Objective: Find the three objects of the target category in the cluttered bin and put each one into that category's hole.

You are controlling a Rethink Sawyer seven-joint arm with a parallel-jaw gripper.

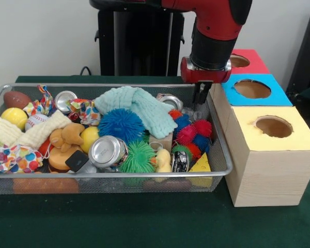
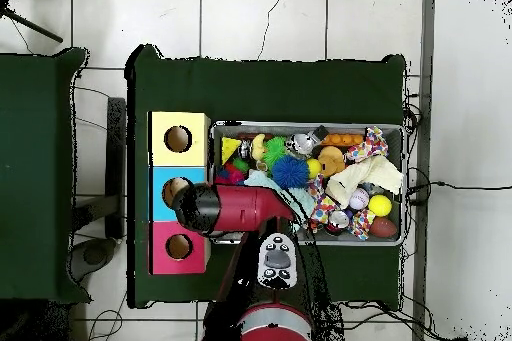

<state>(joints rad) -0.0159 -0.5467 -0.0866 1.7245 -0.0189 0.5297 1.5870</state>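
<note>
Gripper (image 1: 200, 99) low at bin's (image 1: 223, 155) far corner beside blue box (image 1: 256, 89), tips among clutter near crushed can (image 1: 170, 101) — jaws closed. Target category unclear. Bin crammed: cans, spiky balls, cloths, baseball (image 1: 35, 121). Red (image 1: 247, 61), blue, yellow (image 1: 271, 135) holed boxes alongside bin.

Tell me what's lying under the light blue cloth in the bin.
The light blue cloth lies against a blue spiky ball and over a wooden block, whose edges poke out. Anything beneath its middle is covered.
</note>
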